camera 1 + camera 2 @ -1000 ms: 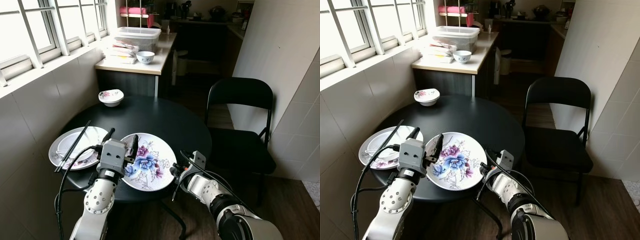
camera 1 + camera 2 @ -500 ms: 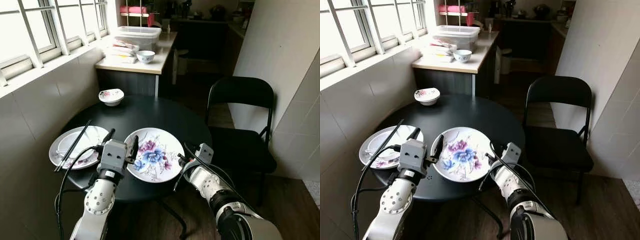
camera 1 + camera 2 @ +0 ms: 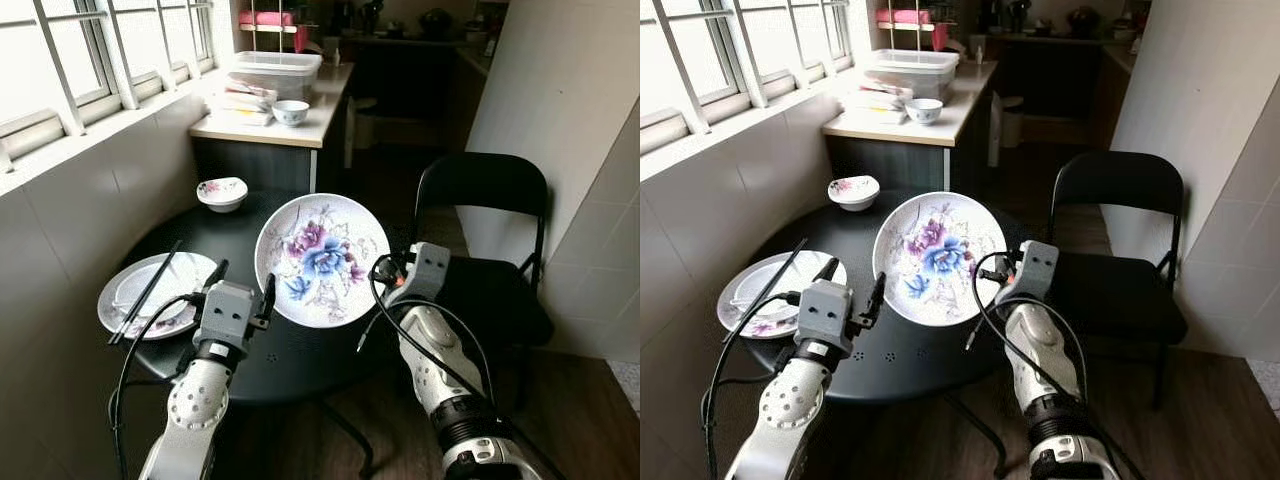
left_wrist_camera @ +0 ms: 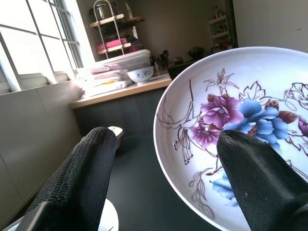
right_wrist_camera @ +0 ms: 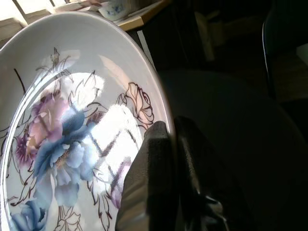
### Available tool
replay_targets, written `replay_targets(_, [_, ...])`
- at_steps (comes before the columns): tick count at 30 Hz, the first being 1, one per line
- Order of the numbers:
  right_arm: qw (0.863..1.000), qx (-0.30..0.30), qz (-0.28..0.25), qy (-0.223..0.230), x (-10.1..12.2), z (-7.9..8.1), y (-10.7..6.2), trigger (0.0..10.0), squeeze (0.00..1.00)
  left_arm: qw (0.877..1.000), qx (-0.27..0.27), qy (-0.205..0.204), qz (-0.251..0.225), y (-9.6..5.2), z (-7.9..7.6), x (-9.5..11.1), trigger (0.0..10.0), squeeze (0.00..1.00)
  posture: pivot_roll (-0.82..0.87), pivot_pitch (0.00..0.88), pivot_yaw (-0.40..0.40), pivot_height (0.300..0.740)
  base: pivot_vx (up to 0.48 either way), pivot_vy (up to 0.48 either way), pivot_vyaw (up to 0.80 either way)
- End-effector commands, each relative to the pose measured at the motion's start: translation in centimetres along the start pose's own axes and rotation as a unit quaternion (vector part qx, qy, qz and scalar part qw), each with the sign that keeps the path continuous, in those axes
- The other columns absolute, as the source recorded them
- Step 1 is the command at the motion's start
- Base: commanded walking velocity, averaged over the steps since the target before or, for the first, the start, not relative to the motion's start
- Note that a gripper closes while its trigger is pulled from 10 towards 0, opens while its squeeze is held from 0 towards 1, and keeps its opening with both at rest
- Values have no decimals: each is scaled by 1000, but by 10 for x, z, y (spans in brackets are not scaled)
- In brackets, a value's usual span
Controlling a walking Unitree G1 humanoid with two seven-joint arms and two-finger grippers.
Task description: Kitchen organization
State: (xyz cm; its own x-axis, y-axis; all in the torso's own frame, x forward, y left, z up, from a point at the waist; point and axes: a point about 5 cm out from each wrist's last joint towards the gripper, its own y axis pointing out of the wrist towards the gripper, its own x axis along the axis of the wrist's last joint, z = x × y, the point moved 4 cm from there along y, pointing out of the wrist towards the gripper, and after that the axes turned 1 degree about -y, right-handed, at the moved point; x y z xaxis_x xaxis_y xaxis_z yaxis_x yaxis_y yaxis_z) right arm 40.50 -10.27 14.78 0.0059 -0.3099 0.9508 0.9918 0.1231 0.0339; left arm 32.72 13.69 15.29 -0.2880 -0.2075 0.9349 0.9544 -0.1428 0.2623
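Silver arms, black cables, black-fingered left end effector [image 3: 242, 285].

The right gripper [image 5: 166, 139] pinches the flowered plate's [image 5: 72, 110] rim above what looks like a dark table [image 5: 240, 125].

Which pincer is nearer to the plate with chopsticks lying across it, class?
Left. The left pincer hovers open just beside the chopstick plate at the table's left edge. The right pincer is far across, clamped on the raised floral plate.
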Motion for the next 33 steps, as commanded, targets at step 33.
replay_targets(33, [982,132,-87,-104,27,48,-26,0,0,999,43,-15,14,2,20,-3,10000,0,55,0,-30,736,0,25,800])
